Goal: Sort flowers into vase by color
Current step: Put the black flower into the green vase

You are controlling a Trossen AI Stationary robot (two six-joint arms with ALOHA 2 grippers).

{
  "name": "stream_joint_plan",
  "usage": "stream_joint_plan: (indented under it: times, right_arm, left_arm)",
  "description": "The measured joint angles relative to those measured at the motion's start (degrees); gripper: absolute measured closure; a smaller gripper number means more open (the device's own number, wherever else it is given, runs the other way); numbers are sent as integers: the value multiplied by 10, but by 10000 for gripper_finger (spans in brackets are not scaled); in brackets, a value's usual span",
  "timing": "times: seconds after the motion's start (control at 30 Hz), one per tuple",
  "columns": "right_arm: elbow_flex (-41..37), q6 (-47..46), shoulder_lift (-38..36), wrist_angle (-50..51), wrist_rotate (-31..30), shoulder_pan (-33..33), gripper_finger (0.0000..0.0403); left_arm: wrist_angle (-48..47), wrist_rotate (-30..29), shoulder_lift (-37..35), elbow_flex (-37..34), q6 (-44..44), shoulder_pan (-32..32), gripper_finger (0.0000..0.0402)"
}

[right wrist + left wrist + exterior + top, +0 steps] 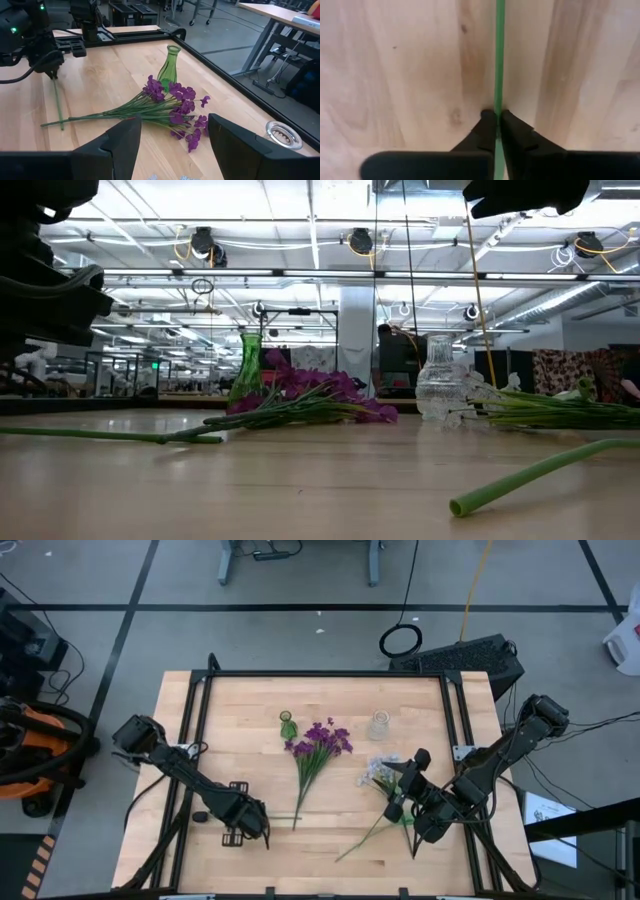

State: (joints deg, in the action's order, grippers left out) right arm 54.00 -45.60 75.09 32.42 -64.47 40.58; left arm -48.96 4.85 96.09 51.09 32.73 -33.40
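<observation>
Left pincer [496, 122] around green stem [499, 55]

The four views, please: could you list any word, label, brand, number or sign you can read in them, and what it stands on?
None can be read.
The paper sheet beside the table carries dark marks, too small to read.
The green vase, clear vase and flowers bear no text.

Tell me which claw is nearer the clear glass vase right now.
Right. The right claw hovers open just in front of the clear glass vase, by the pale flowers. The left claw is across the table, shut on a green stem.
</observation>
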Motion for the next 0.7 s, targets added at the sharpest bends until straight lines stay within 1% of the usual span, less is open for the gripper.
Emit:
stream_joint_plan:
  times: [0.03,0.1,0.17,0.27,0.5,0.6,0.7]
  right_arm:
    - [0,0,0,0,0,0,181]
    - [0,0,0,0,0,0,181]
    - [0,-1,0,-2,0,0,181]
    - [0,-2,0,-12,1,0,181]
    - [0,-2,0,-15,17,0,181]
    - [0,-2,0,-20,18,0,181]
    - [0,9,0,-32,19,0,181]
  left_arm:
    - [-1,-3,-5,0,5,0,392]
    - [-19,-16,-17,-2,17,1,388]
    - [-35,-17,-32,-2,29,1,386]
    - [-83,-17,-58,-1,48,1,388]
    - [-202,-15,-105,52,59,1,394]
    - [-232,-40,-117,81,56,1,394]
    - [-230,-74,-124,103,54,1,395]
